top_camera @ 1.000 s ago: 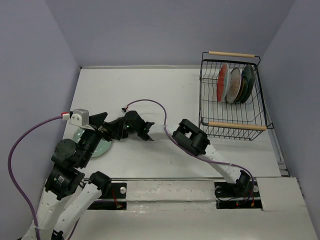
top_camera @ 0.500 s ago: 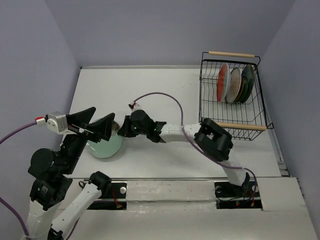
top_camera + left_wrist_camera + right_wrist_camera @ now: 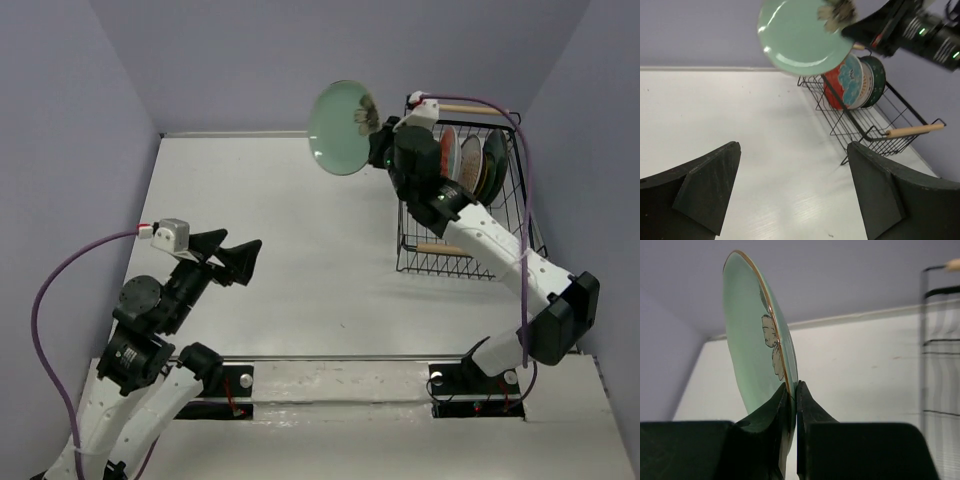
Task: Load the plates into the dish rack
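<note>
My right gripper (image 3: pixel 372 122) is shut on the rim of the pale mint plate (image 3: pixel 340 113), holding it high in the air just left of the dish rack (image 3: pixel 462 250). In the right wrist view the fingers (image 3: pixel 793 392) pinch the plate (image 3: pixel 752 350) edge-on. The plate also shows in the left wrist view (image 3: pixel 800 35). The black wire rack holds several plates upright, among them the red one with teal centre (image 3: pixel 446 160) and a dark teal one (image 3: pixel 497 160). My left gripper (image 3: pixel 232 256) is open and empty over the table at the left.
The rack has two wooden rod handles, a far one (image 3: pixel 463 108) and a near one (image 3: pixel 474 252). It stands at the table's right back corner by the purple walls. A purple cable (image 3: pixel 60 290) loops beside the left arm.
My right gripper has lifted the mint plate from the table at the left and carried it up and right to beside the rack. The left gripper has stayed about where it was, open.
</note>
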`<state>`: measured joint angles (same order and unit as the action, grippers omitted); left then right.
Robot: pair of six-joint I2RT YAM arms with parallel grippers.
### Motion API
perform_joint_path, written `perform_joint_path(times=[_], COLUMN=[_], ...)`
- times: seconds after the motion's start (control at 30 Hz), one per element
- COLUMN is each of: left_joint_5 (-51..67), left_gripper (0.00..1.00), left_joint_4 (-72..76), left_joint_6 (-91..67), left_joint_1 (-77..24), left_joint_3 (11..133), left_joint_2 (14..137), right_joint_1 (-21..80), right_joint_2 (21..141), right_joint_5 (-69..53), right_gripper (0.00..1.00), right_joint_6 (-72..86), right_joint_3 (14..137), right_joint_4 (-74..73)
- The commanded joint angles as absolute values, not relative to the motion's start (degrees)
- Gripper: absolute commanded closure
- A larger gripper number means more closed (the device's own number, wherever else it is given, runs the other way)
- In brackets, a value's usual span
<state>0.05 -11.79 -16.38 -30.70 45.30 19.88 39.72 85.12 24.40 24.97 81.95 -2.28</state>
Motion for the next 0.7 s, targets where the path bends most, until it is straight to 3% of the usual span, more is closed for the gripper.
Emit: perform_joint_path(times=[0.0, 0.27, 0.67], left_joint_5=[1.93, 2.28, 3.16], left_gripper=[0.01, 0.01, 0.01], left_joint_4=[-8.09, -6.86, -7.03], left_joint_6=[-16.88, -14.59, -14.33], left_joint_1=[-31.03, -31.55, -32.87], left_joint_3=[39.57, 37.09, 36.74], left_joint_2=[18.63, 19.95, 21.01], right_joint_1=[34.65, 28.74, 24.43], right_joint_2=[80.60, 85.86, 93.77], right_joint_5=[43.64, 55.80, 55.20], right_gripper=[0.93, 0.93, 0.93], right_joint_6=[9.53, -11.66, -14.94], right_joint_3=[90.68, 102.91, 106.26], right_joint_4=[-6.67, -7.56, -10.02])
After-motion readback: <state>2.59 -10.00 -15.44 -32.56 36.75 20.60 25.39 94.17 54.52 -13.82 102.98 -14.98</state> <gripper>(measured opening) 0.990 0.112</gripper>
